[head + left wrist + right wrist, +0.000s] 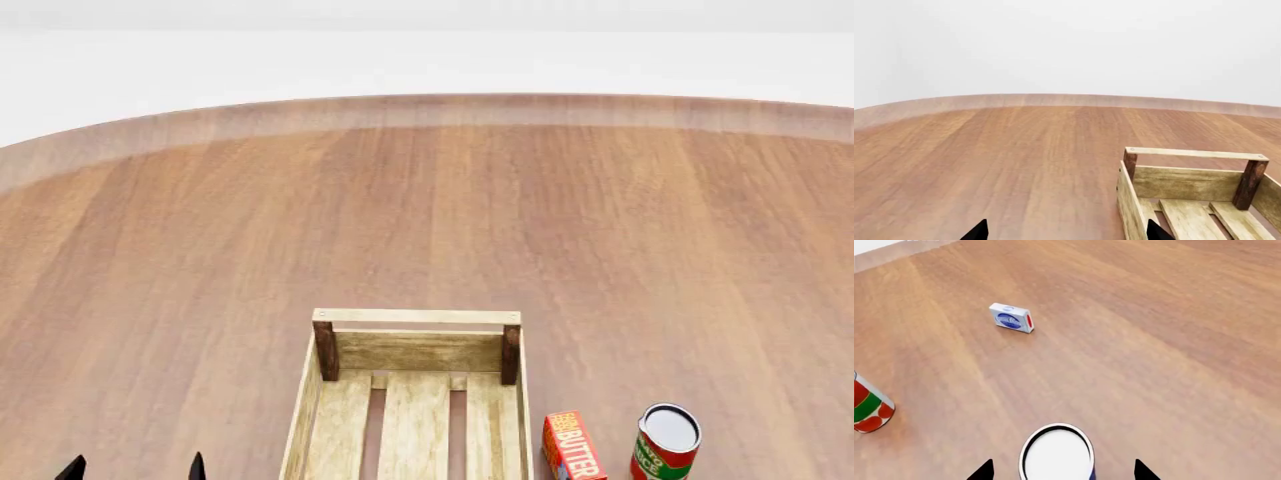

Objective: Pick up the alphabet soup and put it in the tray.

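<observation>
My right gripper (pixel 1063 471) stands wide, its two dark fingertips on either side of the alphabet soup (pixel 1057 454), whose pale lid with a dark rim sits between them at the edge of the right wrist view; I cannot tell whether the pads touch it. The can stands upright on the wooden table (pixel 1134 340). Near it stands a red-and-green can (pixel 869 407), and farther off lies a small blue-and-white box (pixel 1012 318). From the head view, the tray (pixel 416 318) sits left of an orange butter box (pixel 573 447) and the red-and-green can. My left gripper (pixel 1064 231) is spread wide, empty, one fingertip over the tray's near wall.
</observation>
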You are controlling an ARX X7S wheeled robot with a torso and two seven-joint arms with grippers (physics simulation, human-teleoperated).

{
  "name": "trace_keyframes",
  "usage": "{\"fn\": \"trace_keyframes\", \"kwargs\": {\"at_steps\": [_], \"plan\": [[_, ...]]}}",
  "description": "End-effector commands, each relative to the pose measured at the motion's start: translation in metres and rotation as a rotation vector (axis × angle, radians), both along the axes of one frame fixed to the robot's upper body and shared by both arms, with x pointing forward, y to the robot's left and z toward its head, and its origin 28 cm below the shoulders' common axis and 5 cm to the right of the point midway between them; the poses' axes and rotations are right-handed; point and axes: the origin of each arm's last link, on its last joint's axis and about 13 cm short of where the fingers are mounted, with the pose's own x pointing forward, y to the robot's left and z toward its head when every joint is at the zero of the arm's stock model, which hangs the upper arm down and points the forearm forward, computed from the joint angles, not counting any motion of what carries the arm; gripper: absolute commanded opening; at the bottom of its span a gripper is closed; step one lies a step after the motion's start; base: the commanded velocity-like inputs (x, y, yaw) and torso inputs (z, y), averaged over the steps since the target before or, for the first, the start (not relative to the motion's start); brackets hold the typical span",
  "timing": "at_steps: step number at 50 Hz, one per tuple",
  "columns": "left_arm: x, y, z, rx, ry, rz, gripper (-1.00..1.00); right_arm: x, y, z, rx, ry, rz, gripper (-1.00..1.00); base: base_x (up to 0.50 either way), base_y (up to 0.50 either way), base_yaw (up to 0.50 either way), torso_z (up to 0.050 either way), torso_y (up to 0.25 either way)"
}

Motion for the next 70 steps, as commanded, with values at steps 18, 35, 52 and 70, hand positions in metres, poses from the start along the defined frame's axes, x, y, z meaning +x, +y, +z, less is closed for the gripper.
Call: {"fn": "trace_keyframes", "kwargs": {"at_steps": [18, 35, 52, 70], "plan": [[0.000, 0.000, 0.000, -0.003, 0.000, 0.002, 1.00, 0.010, -0.006, -0.018, 0.013, 0.064, 0.001, 1.00, 0.00, 0.00, 0.00, 0.000, 0.000], [0.000, 0.000, 0.000, -0.006, 0.001, 0.001, 1.00, 0.024, -0.003, -0.019, 0.011, 0.065, 0.033, 1.00, 0.00, 0.00, 0.00, 0.000, 0.000], [0.001, 0.000, 0.000, -0.005, 0.002, 0.002, 1.00, 0.036, -0.005, -0.040, 0.027, 0.110, 0.041, 1.00, 0.00, 0.00, 0.00, 0.000, 0.000], [0.001, 0.000, 0.000, -0.007, 0.002, 0.002, 1.00, 0.044, -0.004, -0.050, 0.041, 0.138, 0.046, 1.00, 0.00, 0.00, 0.00, 0.000, 0.000]]}}
